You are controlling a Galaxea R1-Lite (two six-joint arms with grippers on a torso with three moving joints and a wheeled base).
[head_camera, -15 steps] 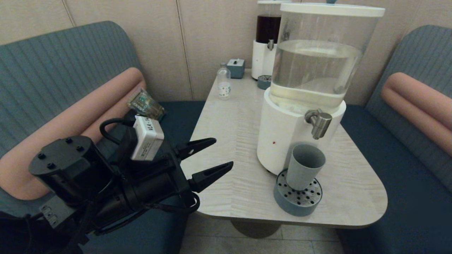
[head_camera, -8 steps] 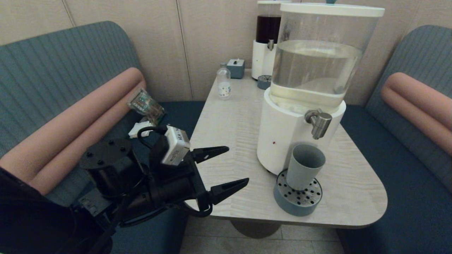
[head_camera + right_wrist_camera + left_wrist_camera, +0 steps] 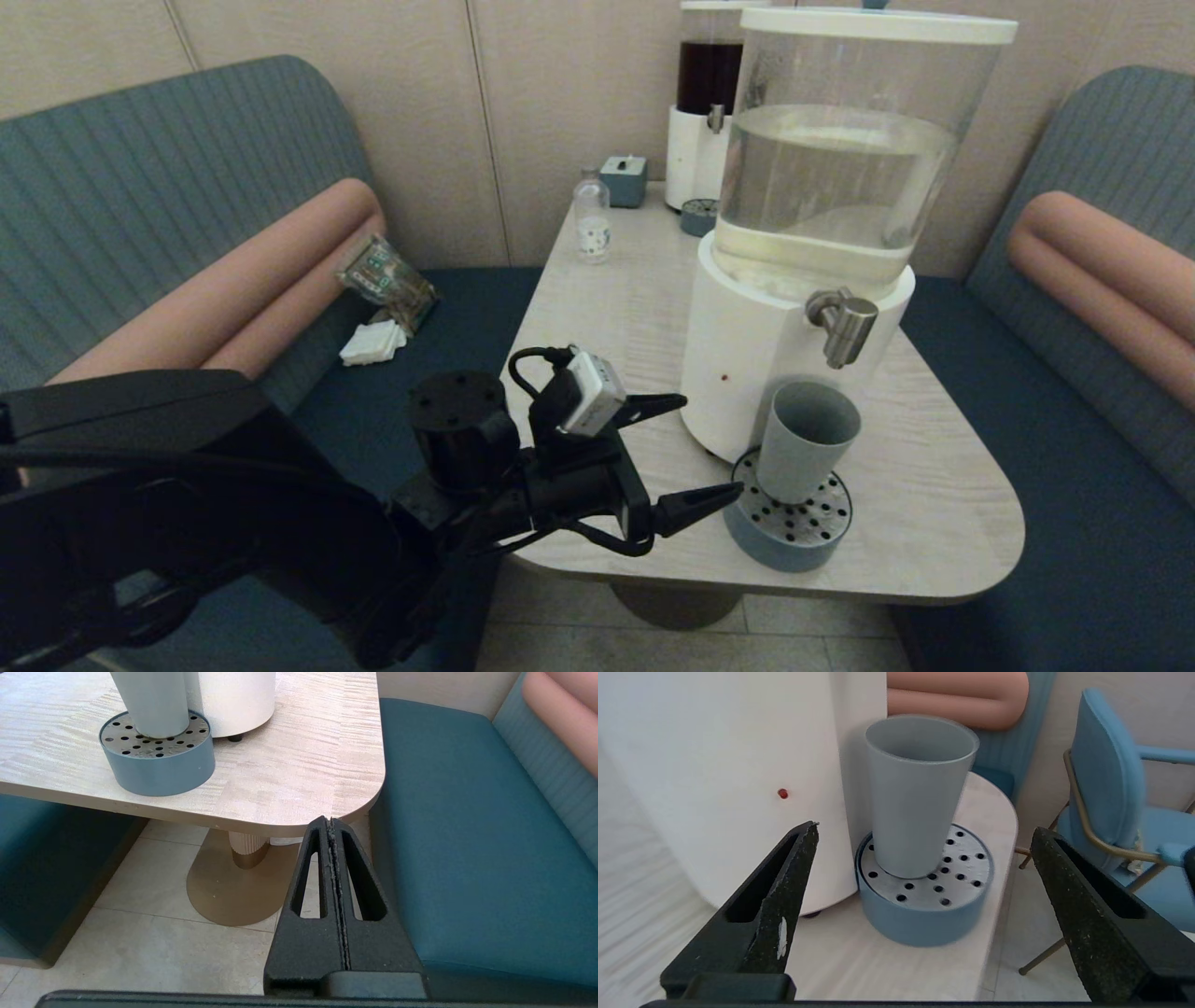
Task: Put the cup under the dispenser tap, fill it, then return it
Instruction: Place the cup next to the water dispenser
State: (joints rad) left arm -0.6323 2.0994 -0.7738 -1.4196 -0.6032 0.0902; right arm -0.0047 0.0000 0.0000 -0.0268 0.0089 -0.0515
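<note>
The grey-green cup [image 3: 803, 450] [image 3: 913, 798] stands upright on the round blue drip tray [image 3: 787, 525] [image 3: 924, 896], directly below the brushed-steel tap [image 3: 845, 324] of the big white-based dispenser [image 3: 747, 373]. My left gripper [image 3: 714, 451] [image 3: 924, 833] is open, hovering over the table just left of the cup, fingers wide and empty, a short gap short of it. In the right wrist view the cup [image 3: 152, 700] and tray [image 3: 156, 760] also show; my right gripper [image 3: 331, 823] is shut and parked low beside the table's near right corner.
A dark-liquid dispenser [image 3: 707, 103], a small clear bottle [image 3: 591, 217] and a blue box [image 3: 624, 179] stand at the table's far end. Benches flank the table [image 3: 607, 308]; its front edge lies close in front of the tray.
My left arm has swung forward and right from over the left bench onto the table, bringing its open fingers close to the cup. The cup has not moved.
</note>
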